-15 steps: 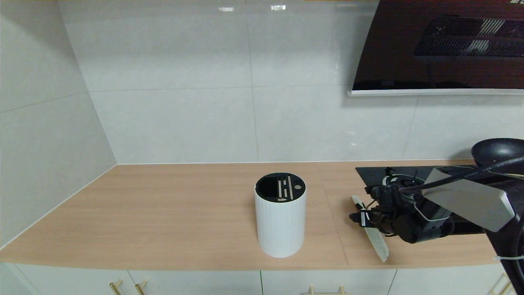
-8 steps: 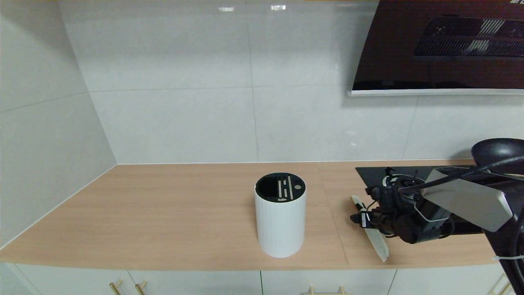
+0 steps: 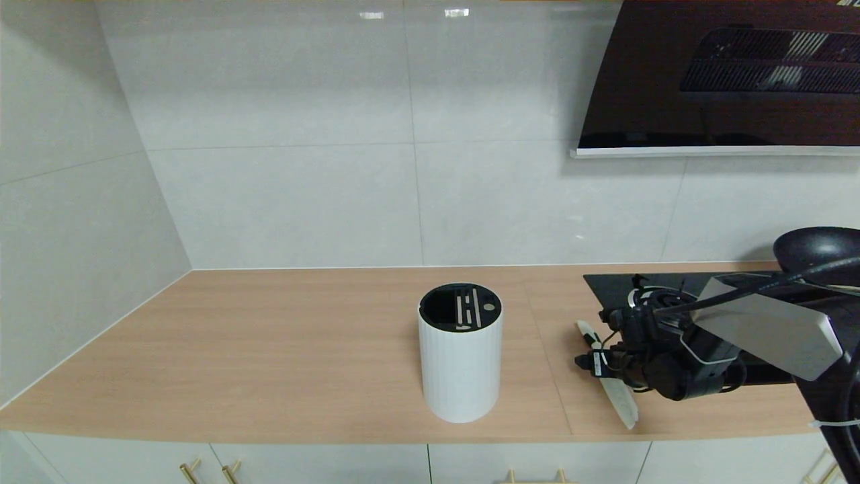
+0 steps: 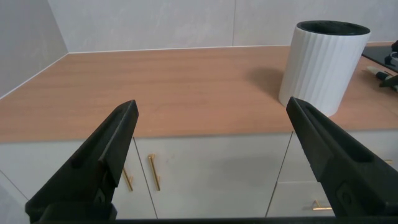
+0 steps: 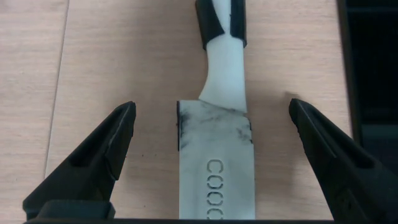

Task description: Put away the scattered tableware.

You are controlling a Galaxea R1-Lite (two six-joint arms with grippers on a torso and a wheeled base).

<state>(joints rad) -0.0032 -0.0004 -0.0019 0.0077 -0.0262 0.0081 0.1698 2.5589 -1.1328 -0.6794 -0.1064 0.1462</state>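
Note:
A white knife (image 3: 613, 382) with a marbled blade (image 5: 216, 163) and a black-and-white handle (image 5: 222, 25) lies flat on the wooden counter (image 3: 269, 349), right of a white ribbed holder (image 3: 461, 353) with slots in its black top. My right gripper (image 3: 594, 349) hovers just over the knife, open, its fingers (image 5: 93, 165) standing on either side of the blade without touching it. My left gripper (image 4: 211, 168) is open and holds nothing, out in front of the counter edge, with the holder (image 4: 324, 64) ahead of it.
A black cooktop (image 3: 615, 282) with a dark pan (image 3: 816, 247) lies at the counter's right end, close behind the knife. A range hood (image 3: 719, 81) hangs above it. White cabinet fronts with gold handles (image 4: 153, 172) sit below the counter edge.
My right gripper has crept slightly down over the knife. The knife and the holder have not moved.

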